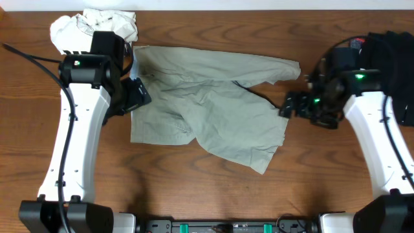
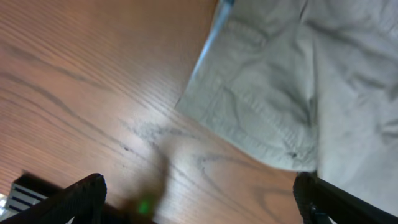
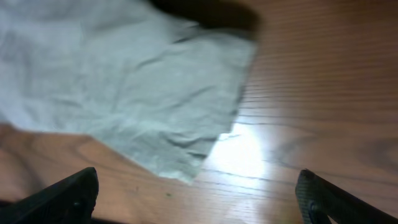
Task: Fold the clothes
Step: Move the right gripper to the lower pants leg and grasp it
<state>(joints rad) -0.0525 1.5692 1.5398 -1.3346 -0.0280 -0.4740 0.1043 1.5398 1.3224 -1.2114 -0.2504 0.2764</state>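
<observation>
Left gripper (image 1: 134,97): I see it spread wide, empty, at the left edge of the khaki shorts (image 1: 207,107) | khaki shorts: flat on the desk (image 1: 194,194) between both arms, long axis left-right, creased, seamed | right gripper (image 1: 289,103): spread wide, empty, just beside the right hem; I judge right nearer.

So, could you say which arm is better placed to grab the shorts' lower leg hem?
Probably right: the right gripper, open, is beside the shorts at their right edge, nearer that hem; the left gripper is at the opposite edge.
</observation>
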